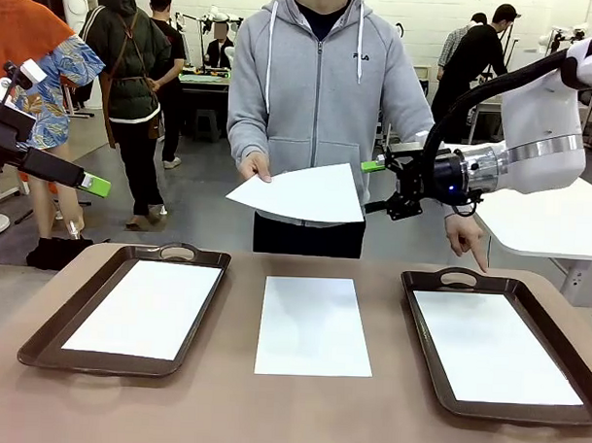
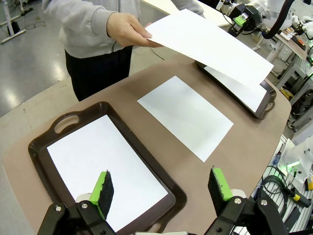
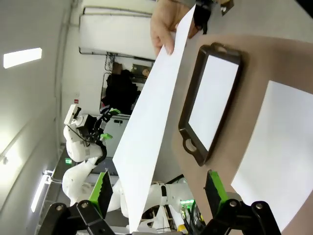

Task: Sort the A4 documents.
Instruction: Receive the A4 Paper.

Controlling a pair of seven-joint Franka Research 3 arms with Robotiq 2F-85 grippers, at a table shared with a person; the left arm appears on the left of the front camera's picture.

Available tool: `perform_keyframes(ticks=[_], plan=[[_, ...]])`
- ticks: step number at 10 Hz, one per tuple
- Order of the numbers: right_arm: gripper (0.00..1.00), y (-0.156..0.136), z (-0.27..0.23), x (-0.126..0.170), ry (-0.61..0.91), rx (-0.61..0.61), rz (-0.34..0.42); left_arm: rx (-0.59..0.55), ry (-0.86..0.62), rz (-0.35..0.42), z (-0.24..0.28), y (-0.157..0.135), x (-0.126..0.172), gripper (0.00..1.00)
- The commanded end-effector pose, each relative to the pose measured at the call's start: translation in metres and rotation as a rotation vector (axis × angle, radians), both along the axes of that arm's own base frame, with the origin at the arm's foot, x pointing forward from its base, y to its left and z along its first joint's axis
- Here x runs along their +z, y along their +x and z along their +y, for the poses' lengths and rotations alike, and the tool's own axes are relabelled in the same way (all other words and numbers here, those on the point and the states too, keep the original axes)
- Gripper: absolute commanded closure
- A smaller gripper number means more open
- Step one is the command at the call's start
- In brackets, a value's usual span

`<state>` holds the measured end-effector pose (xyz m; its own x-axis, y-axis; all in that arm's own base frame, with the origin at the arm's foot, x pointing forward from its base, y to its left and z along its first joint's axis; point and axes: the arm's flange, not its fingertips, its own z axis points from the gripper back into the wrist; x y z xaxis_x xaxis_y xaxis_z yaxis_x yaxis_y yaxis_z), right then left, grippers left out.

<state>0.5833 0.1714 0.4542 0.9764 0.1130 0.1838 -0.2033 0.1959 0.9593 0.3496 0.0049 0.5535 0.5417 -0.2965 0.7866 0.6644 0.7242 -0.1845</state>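
White A4 sheet (image 1: pixel 302 193), held by the person's hand (image 1: pixel 254 167) at frame centre, reaches with its edge between the spread fingers of the right gripper (image 1: pixel 377 187), not pinched. The left gripper (image 2: pixel 159 188) also gapes, over the tray (image 2: pixel 44 142) at lower left.

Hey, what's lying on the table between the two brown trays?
One A4 document lies flat on the table between the left tray and the right tray, touching neither. The front view shows this, and so does the left wrist view.
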Motion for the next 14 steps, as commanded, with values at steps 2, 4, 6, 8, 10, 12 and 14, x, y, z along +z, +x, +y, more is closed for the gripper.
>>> perform_keyframes(ticks=[2,4,6,8,10,12,14], plan=[[0.00,-0.001,0.025,-0.007,0.024,-0.010,0.051,0.000,0.000,-0.003,0.000,0.000,-0.001,0.00],[0.00,-0.001,0.036,-0.008,0.033,0.003,0.060,0.000,0.000,-0.003,0.000,0.000,-0.001,0.00],[0.00,-0.001,0.041,-0.008,0.048,0.012,0.067,0.000,0.000,-0.003,0.000,0.000,-0.001,0.00],[0.00,-0.001,0.042,-0.006,0.064,0.010,0.071,0.000,0.000,-0.003,0.000,0.000,-0.001,0.00],[0.02,0.000,0.043,-0.005,0.075,0.003,0.076,0.000,0.000,-0.003,0.000,0.000,-0.001,0.00],[0.18,-0.001,0.043,-0.007,0.077,0.005,0.072,0.000,0.000,-0.003,0.000,0.000,-0.001,0.00],[0.34,-0.001,0.043,-0.007,0.070,0.005,0.074,0.000,0.000,-0.003,0.000,0.000,-0.001,0.00]])
